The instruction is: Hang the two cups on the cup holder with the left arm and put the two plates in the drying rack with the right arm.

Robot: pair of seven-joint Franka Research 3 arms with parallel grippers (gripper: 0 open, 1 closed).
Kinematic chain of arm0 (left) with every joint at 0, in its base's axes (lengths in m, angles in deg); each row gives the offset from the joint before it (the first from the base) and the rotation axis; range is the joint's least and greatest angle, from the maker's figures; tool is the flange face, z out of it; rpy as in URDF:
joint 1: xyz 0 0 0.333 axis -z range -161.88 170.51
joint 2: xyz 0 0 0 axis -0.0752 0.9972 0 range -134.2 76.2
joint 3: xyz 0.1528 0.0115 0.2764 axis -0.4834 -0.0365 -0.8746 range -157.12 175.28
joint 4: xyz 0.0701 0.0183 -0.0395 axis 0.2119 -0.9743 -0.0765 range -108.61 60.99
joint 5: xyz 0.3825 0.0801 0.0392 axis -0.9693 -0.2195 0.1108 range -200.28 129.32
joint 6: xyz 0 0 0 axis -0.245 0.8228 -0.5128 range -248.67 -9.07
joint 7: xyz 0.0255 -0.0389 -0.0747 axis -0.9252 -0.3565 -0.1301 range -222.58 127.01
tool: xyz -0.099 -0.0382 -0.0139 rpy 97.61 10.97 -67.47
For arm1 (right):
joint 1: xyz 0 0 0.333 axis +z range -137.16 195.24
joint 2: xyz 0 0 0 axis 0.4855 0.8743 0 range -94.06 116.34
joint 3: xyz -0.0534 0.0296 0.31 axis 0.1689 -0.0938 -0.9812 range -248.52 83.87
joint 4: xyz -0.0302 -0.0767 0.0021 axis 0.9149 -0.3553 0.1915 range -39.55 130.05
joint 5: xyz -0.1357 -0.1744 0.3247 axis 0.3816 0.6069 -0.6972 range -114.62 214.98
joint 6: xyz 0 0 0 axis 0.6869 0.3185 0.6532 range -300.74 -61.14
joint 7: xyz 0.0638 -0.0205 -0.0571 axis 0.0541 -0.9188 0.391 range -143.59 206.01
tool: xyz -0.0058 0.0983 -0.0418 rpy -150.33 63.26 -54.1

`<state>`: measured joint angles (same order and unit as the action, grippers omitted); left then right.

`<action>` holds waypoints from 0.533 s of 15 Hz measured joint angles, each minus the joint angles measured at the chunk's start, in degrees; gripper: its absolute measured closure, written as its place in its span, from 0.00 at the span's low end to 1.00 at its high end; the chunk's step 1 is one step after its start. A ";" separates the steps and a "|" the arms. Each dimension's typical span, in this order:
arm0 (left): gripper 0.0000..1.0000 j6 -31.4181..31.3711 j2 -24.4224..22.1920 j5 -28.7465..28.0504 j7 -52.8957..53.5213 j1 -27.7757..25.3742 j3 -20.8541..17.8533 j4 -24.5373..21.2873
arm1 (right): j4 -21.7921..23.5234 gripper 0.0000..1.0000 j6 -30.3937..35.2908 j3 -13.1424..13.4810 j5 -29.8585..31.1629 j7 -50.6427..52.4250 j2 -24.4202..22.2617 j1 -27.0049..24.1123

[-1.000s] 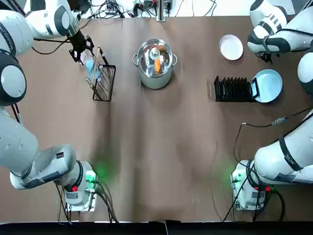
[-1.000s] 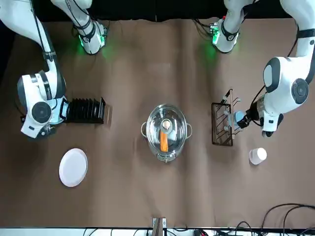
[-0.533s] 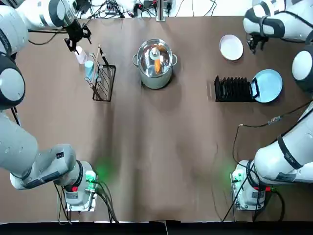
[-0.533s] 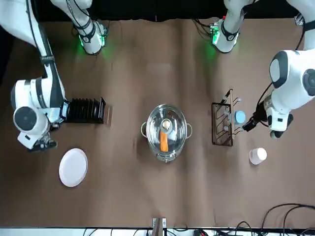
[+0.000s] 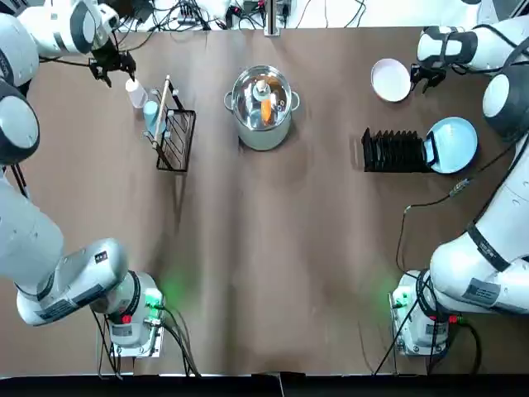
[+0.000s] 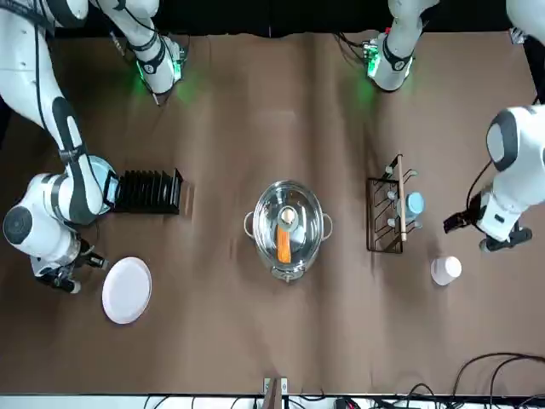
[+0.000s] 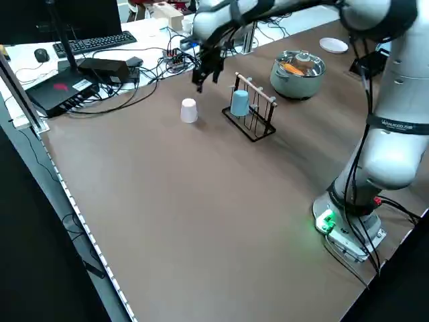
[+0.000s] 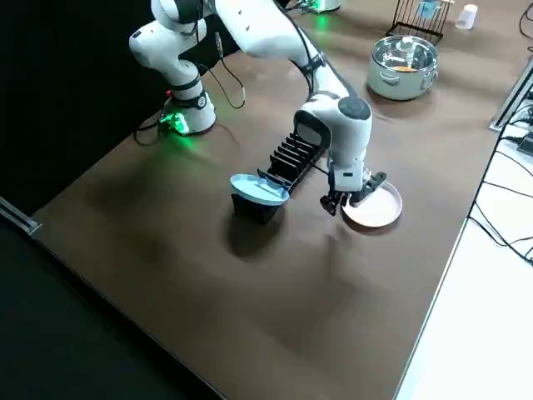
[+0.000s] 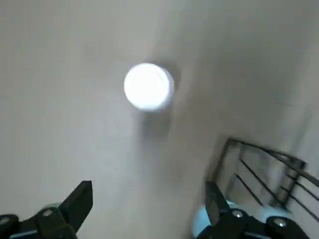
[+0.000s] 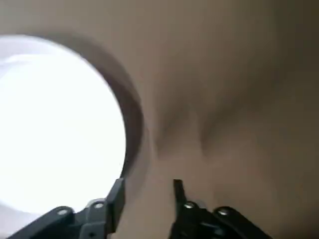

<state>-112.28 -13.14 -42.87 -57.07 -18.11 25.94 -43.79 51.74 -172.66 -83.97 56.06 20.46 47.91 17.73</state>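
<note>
Half done: blue cup hangs on the cup holder, blue plate sits at the drying rack end. Left gripper, jaws apart and empty, hovers beside the pinkish cup standing on the table; right gripper, fingers parted and empty, is at the white plate edge. Next, I'd say, each descends and closes on its item.

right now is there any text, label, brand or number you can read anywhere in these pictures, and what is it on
None can be read.
The light blue cup, pale cup, white plate, light blue plate and steel pot show no printing.
The small dark marks on the left arm's lower link and the right arm's lower link in the top view are too small to read.
</note>
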 joint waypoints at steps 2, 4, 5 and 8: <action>0.00 -5.34 4.79 -3.69 4.67 -1.64 -0.03 0.24 | -1.22 0.56 -1.42 -0.43 -0.15 -7.70 1.84 0.24; 0.00 -8.83 8.99 -7.61 6.99 -2.59 -0.04 0.61 | -2.27 0.56 -3.44 -0.83 -0.16 -13.40 3.49 1.11; 0.00 -10.29 10.61 -9.39 7.72 -2.98 -0.05 0.80 | -2.65 0.56 -4.31 -0.89 -0.17 -15.48 4.18 1.54; 0.00 -15.77 14.91 -11.77 9.57 -3.47 -0.02 2.74 | -3.02 0.59 -6.87 -0.78 -0.19 -17.64 6.37 1.82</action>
<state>-128.05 1.77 -54.64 -47.50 -21.58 25.92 -41.04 48.73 -179.53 -84.76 55.87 2.82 54.27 19.55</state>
